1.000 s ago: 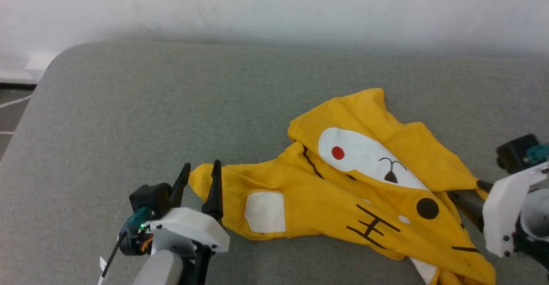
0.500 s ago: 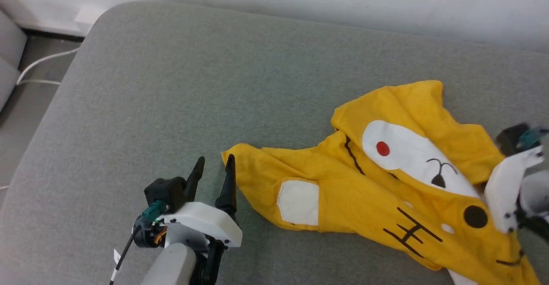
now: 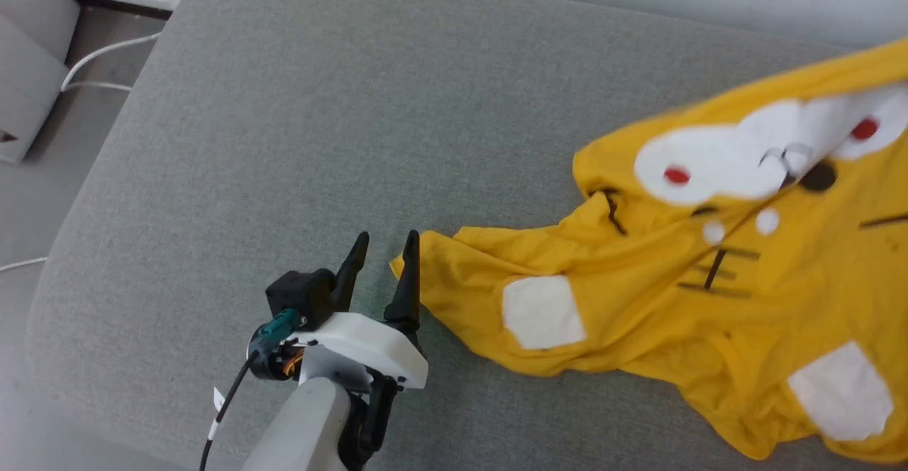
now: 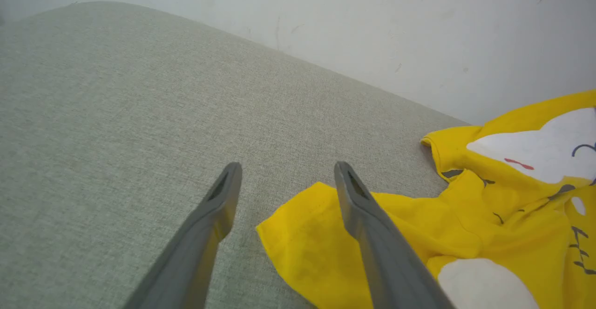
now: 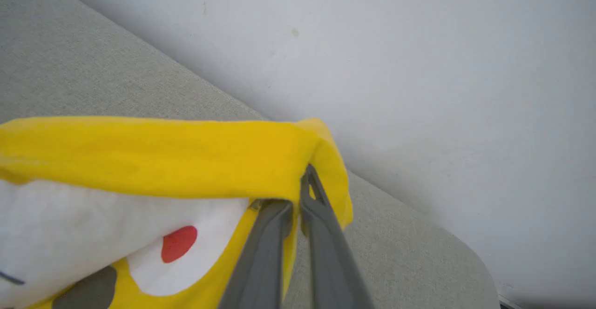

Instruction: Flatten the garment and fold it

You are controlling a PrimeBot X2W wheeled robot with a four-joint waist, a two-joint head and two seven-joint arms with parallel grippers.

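Note:
The bright yellow T-shirt with its cartoon face print lies face up on the grey cushion, its far right part lifted and stretched. My left gripper stands open at the shirt's left corner, one finger hovering over the cloth and the other over bare cushion. In the right wrist view my right gripper is shut on the shirt's yellow edge, holding it up near the wall.
A pale wall runs behind the cushion. At the far left, floor with a white cable and a grey box lies past the cushion's rounded corner. Bare grey cushion stretches left of the shirt.
The head camera has swung left and down. The shirt's right side has been raised and pulled out wider, showing more of the print. My left gripper stays open at the left corner.

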